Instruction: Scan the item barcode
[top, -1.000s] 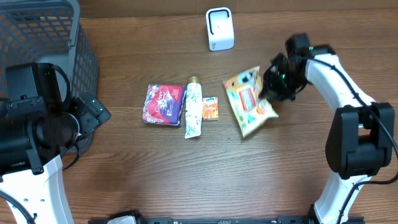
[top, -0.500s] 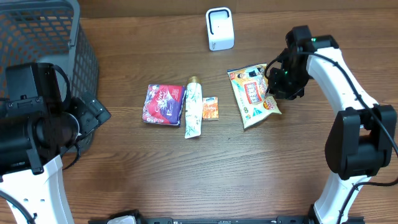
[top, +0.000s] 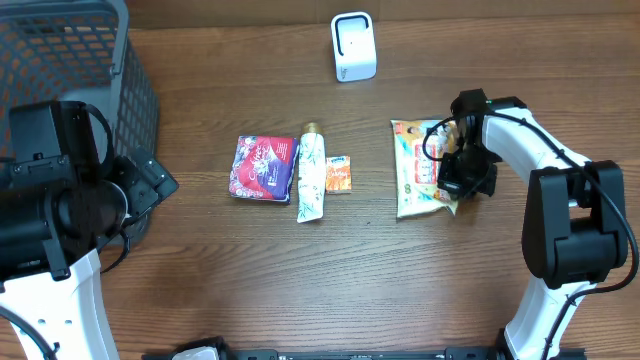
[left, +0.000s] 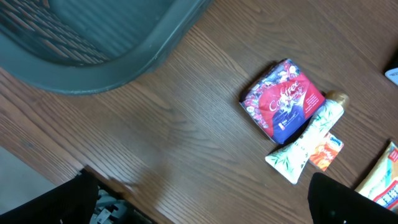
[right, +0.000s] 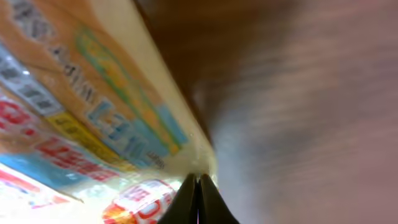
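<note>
R gripper (top: 458, 168) shut at right edge of snack packet (top: 414, 168), flat on table right of centre, nearer than scanner (top: 352, 46); L gripper (left: 205, 202) spread wide, empty, by basket (top: 60, 60) far left.

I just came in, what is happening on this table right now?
The right gripper is shut at the edge of the orange and yellow plastic snack bag, which lies on the wooden table, apart from the small white scanner box. Whether it pinches the bag is unclear. The left gripper hangs open near the grey mesh basket, holding nothing. A red and purple packet, a pale tube and a small orange sachet lie in the middle.
</note>
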